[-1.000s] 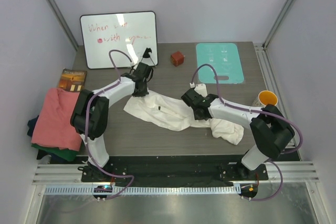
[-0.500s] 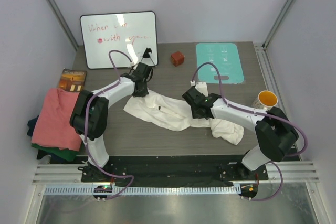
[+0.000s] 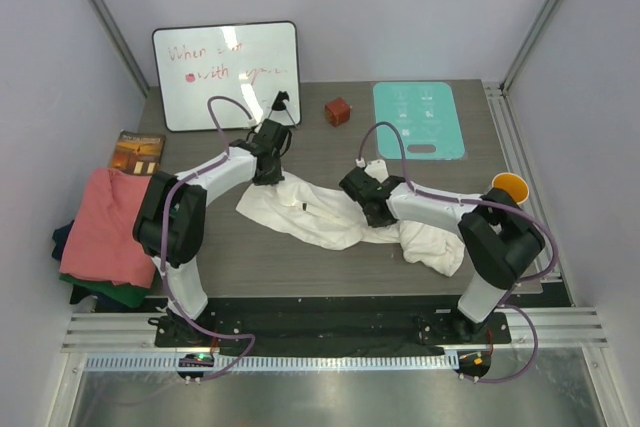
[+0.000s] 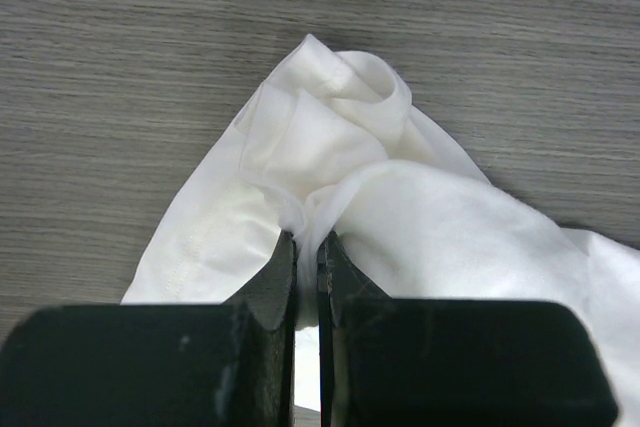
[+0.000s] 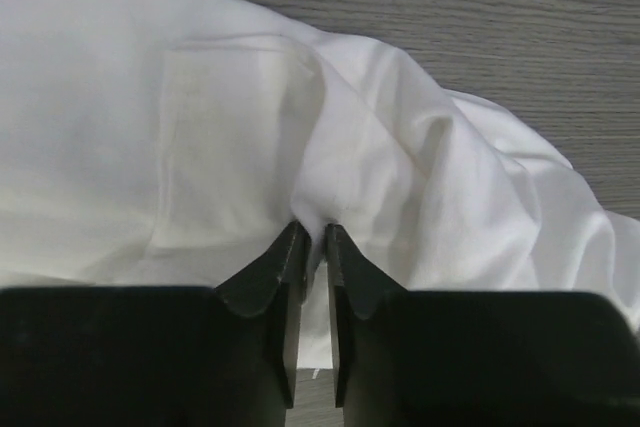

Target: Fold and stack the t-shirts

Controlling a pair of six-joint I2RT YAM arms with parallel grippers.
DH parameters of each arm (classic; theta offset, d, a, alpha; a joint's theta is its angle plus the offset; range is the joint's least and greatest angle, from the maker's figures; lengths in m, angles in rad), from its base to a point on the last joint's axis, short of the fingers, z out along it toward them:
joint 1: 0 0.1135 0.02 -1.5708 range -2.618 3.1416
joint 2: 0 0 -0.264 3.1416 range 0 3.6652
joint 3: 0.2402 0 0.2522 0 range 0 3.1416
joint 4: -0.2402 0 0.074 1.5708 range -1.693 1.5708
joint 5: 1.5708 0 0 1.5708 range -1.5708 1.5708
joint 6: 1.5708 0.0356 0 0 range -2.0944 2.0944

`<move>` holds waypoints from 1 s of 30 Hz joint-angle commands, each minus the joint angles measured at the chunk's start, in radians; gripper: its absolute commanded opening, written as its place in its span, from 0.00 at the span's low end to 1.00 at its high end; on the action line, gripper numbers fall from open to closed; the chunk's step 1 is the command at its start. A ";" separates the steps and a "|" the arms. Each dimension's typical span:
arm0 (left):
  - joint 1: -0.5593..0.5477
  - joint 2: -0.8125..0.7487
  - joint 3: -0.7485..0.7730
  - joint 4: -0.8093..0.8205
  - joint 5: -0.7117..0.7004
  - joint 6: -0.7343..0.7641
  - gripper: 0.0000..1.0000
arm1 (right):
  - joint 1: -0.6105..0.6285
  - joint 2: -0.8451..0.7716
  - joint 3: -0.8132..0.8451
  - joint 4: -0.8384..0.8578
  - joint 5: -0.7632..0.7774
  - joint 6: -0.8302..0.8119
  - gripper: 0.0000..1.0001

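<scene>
Between left gripper (image 4: 307, 247) and right gripper (image 5: 310, 237) lies the white t-shirt (image 3: 312, 219) — each pinching a fold.

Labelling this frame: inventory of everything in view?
white t-shirt: 1, white, crumpled mid-table
salmon-pink t-shirt: 1, pink, atop left-edge pile
dark green t-shirt: 1, green, beneath it
navy t-shirt: 1, navy, pile's left
whiteboard: 1, white, far left
book: 1, brown, beside pile
wooden cube: 1, red-brown, far centre
teal mat: 1, teal, far right
cup: 1, orange, right edge
table: 1, dark grey, underneath
left gripper: 1, black, pinching shirt's left end
right gripper: 1, black, pinching shirt's middle
</scene>
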 commanded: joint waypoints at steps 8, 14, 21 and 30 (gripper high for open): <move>0.004 -0.022 0.008 0.029 0.066 0.007 0.00 | -0.005 -0.195 0.034 -0.084 0.108 -0.007 0.01; 0.002 -0.124 -0.002 -0.006 0.082 -0.001 0.00 | -0.005 -0.324 0.108 -0.164 0.102 -0.013 0.01; 0.001 -0.384 -0.025 -0.076 0.027 -0.027 0.00 | -0.003 -0.647 0.233 -0.248 0.211 -0.040 0.01; -0.002 -0.649 0.064 -0.236 -0.029 -0.121 0.00 | -0.005 -0.910 0.430 -0.320 0.216 -0.071 0.01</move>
